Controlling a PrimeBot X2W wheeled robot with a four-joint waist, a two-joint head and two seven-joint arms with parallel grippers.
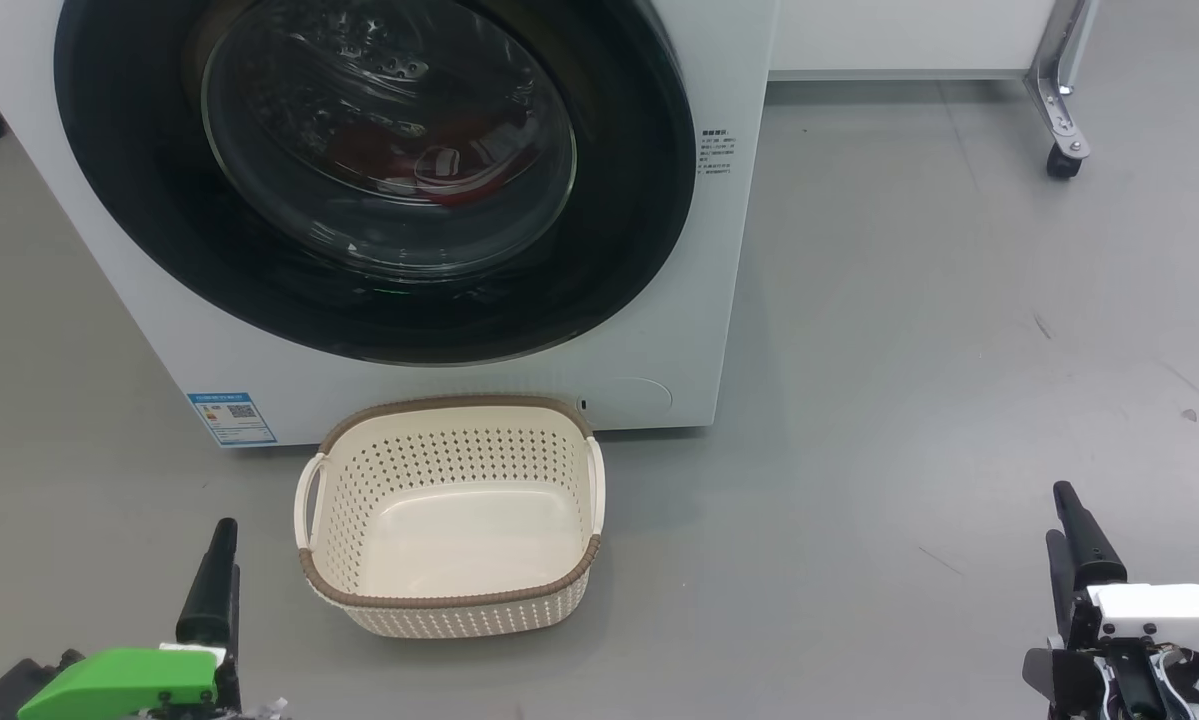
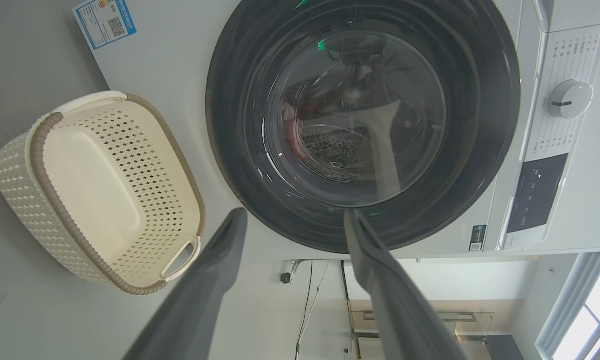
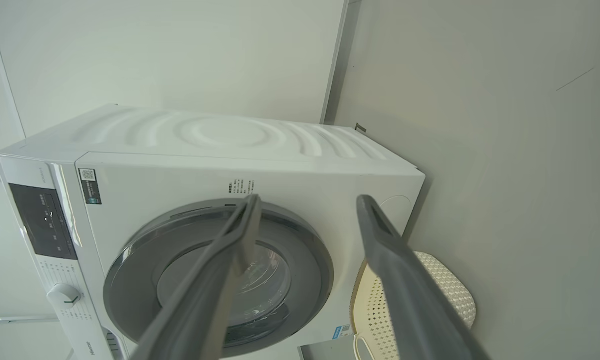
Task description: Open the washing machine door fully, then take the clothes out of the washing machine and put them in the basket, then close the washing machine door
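Head view: smooth grey floor [image 1: 909, 400] all around. The basket [image 1: 449, 403] sits on it, empty, just in front of the washing machine [image 1: 719, 300] and beside its blue label [image 1: 231, 417]. The washing machine door [image 1: 629, 200] is shut and covers the drum. The clothes [image 1: 459, 190] show red through the glass, low in the drum. A metal leg on a castor [image 1: 1059, 110] stands far right, well apart. Left end effector [image 2: 294, 215] and right end effector [image 3: 308, 200] are both spread wide, gripping nothing and clear of the washer.
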